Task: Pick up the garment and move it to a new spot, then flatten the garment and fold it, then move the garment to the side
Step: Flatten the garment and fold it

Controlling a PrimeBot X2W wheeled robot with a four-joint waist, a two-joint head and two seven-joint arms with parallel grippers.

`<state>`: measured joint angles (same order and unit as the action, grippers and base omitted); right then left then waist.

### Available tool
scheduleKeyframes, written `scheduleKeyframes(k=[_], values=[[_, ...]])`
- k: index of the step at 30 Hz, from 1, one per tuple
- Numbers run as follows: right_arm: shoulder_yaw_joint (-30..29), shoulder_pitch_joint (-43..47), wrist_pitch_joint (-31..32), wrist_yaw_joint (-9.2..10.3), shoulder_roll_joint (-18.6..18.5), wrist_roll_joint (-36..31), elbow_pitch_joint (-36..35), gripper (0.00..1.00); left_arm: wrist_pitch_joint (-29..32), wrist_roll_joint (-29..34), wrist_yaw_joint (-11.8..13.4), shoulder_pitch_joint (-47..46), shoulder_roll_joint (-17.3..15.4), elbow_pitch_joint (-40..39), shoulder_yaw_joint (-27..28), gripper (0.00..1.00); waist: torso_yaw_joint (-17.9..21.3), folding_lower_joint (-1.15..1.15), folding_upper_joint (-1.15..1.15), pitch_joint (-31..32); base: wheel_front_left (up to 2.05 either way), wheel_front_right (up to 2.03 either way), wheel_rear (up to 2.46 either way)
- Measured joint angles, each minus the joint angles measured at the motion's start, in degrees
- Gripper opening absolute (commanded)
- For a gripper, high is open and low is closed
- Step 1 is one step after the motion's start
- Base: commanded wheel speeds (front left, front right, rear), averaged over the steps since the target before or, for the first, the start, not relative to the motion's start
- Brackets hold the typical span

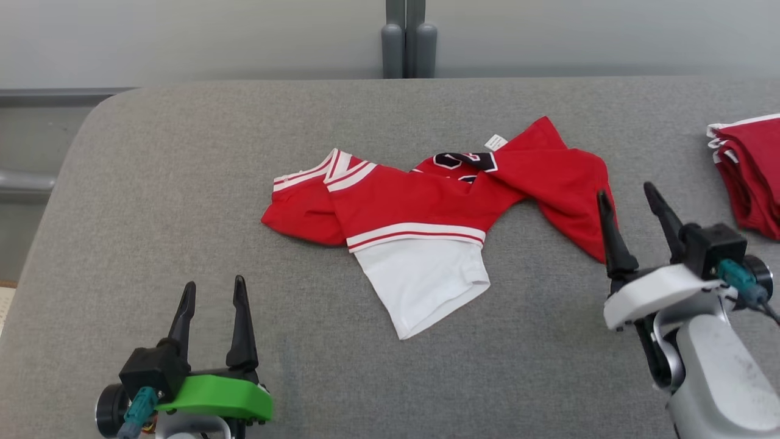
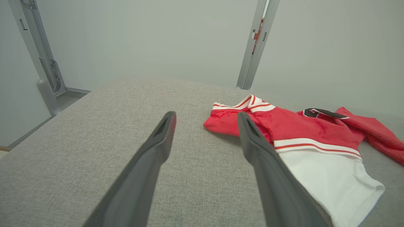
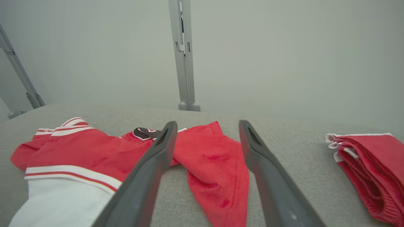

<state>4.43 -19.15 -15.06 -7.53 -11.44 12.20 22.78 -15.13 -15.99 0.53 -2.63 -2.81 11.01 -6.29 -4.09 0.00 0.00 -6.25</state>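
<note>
1. Head view: the garment (image 1: 414,207), a red top with white stripes and a white panel, is seen crumpled near the middle of the grey surface (image 1: 183,183). Its white panel is turned to the near side and its red end is trailed to the right. The left gripper (image 1: 214,282) is held at the near left, well apart from the garment, with its fingers spread wide and nothing between them. The right gripper (image 1: 626,190) is held at the right, just beside the garment's red end, with its fingers also spread wide and nothing clamped. A stack (image 1: 752,177) of folded red cloth is seen at the far right edge, and a grey post (image 1: 409,39) behind the surface.

2. Left wrist view: the left gripper (image 2: 205,115) is shown wide open and empty above bare surface (image 2: 110,119). The garment (image 2: 303,129) is seen to the right, partly hidden behind the right-hand finger.

3. Right wrist view: the right gripper (image 3: 207,123) is shown wide open. A red fold of the garment (image 3: 94,151) is seen lying flat between the fingers, gripped by neither. The stack (image 3: 372,164) is seen to the right.
</note>
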Motion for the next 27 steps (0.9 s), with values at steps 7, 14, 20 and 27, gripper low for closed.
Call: scheduleKeyframes(k=[7,14,20,27], values=[[-4.1,10.7,0.0,0.00,6.2,-3.6,-7.8,1.00,0.0,-1.1,0.3,3.1,0.0,-0.6,-0.8,1.00,1.5,0.00,0.00,2.9,0.00,0.00,0.00],[-4.6,14.5,0.0,0.01,8.2,-4.9,-9.0,1.00,0.0,-1.7,0.5,5.3,0.0,-0.8,-1.5,1.00,2.1,0.00,0.00,4.7,0.00,0.00,0.00],[-4.4,14.5,0.0,0.01,8.4,-5.4,-9.2,1.00,0.0,-1.8,0.5,5.6,0.0,-0.5,-1.5,1.00,1.9,0.00,0.00,5.2,0.00,0.00,0.00],[-4.1,14.8,0.0,0.01,8.5,-5.4,-9.2,1.00,0.0,-1.7,0.5,6.1,0.0,-0.4,-2.1,1.00,1.6,0.00,0.00,5.8,0.00,0.00,0.00]])
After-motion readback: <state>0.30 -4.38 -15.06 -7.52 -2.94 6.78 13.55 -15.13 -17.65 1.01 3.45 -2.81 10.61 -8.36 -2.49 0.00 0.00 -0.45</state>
